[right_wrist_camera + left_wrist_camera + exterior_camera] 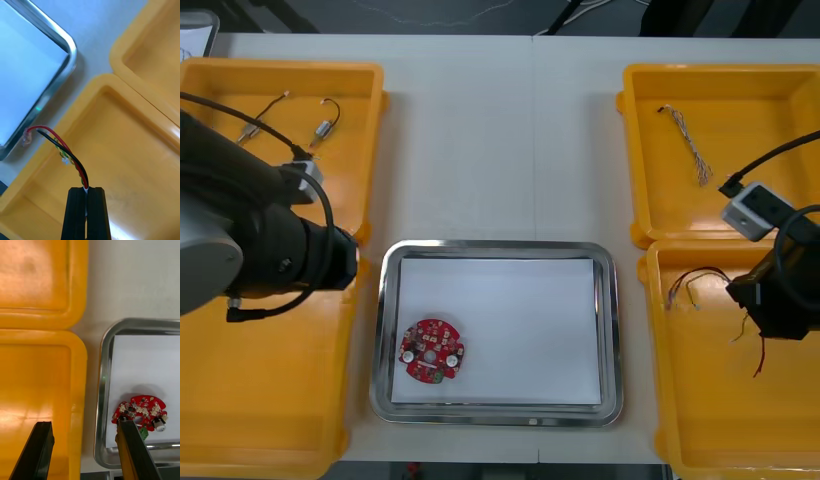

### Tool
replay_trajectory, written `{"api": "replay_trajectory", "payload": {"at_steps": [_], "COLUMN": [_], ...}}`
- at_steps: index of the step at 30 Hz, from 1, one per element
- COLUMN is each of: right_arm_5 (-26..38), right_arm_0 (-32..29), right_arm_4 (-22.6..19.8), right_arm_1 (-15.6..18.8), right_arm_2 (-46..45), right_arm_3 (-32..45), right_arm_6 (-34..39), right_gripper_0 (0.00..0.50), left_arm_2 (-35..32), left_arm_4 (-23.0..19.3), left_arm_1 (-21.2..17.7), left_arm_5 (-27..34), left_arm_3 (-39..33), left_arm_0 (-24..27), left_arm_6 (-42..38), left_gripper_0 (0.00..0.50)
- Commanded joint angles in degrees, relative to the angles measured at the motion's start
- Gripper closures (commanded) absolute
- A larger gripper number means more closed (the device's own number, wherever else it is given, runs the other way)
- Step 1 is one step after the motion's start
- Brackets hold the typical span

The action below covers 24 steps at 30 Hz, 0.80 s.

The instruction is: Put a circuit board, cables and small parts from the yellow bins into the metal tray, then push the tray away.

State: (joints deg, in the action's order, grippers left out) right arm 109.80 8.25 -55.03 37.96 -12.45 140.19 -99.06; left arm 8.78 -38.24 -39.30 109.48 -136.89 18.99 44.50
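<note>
— Logging right end effector (87,190) first: above the near right yellow bin (123,150), fingers pressed in tight, pinching a twisted red, black and yellow cable (76,160).

— Run of the cable?

— Out from the fingertips across that bin, loose ends pointing toward the corner of the metal tray (60,45). Clear of the bin floor or resting on it: cannot tell.

— Left end effector (84,423)?

— Spread wide, gripping nothing. One finger above the near left yellow bin (37,382), the other above the tray's left edge, close by the board.

— Whereabouts of the board?

— Round red circuit board (432,351) lying flat on the tray's white inside, in the near-left corner, just beside the rim.

— And the tray itself?

— Sitting on the light counter (500,140), between the left and right bins, level with the near pair.

— Far bins?

— Far right yellow bin (750,110): one thin twisted cable (690,148) lying toward the wall nearest the tray, colours hard to make out. Far left yellow bin (240,85): two small metal parts (323,128) on thin wires, lying apart from each other, with the left arm reaching over the bin's near side.
</note>
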Motion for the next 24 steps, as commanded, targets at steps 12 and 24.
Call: {"api": "replay_trajectory", "payload": {"at_steps": [12,24], "right_arm_5": [0.2,-6.7], "right_arm_0": [17.0,23.1], "right_arm_4": [9.7,15.3], "right_arm_1": [1.9,1.9], "right_arm_2": [30.6,46.3], "right_arm_3": [1.9,-4.7], "right_arm_6": [-1.7,-0.6], "right_gripper_0": [0.5,0.5], "left_arm_2": [-10.1,-10.1], "left_arm_4": [-1.1,1.3], "left_arm_1": [-3.7,-3.7], "left_arm_5": [0.5,-3.1], "left_arm_3": [6.6,19.1], "left_arm_0": [4.8,12.1], "left_arm_6": [12.4,16.8], "left_gripper_0": [0.0,0.0]}}
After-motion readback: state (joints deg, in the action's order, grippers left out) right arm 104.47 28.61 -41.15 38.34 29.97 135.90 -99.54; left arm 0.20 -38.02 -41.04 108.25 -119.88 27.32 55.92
